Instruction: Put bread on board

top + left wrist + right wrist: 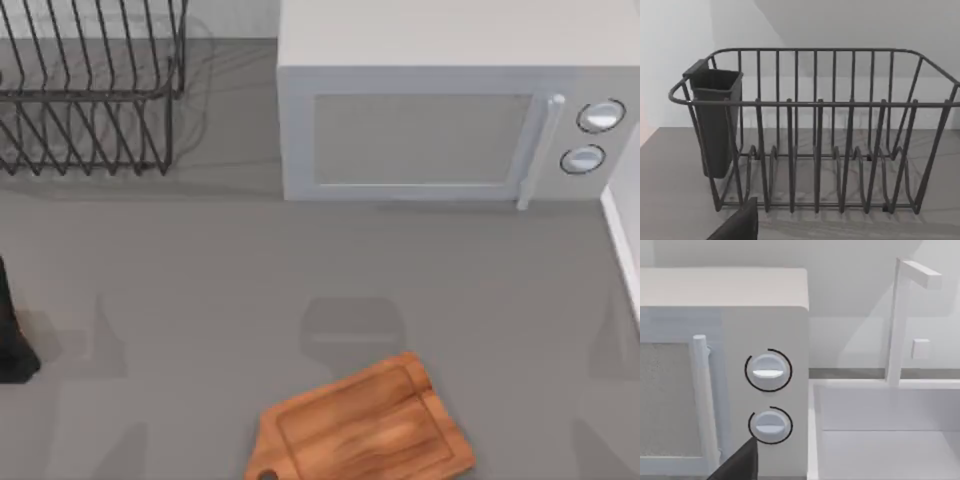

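Observation:
The board [365, 430] is a reddish-brown wooden cutting board lying at an angle near the table's front edge, a little right of centre, with its holed handle pointing to the front left. Its top is bare. The bread is out of view. My left arm [12, 335] is a dark shape at the table's far left edge, well away from the board. A dark part of my left gripper [737, 225] shows in the left wrist view, facing the dish rack. A dark part of my right gripper [737, 464] faces the microwave's knobs.
A black wire dish rack [90, 90] with a dark cutlery cup [715, 120] stands at the back left. A white microwave [450, 110] with two knobs [768, 371] fills the back centre and right. A white sink [885, 435] with a tap lies to its right.

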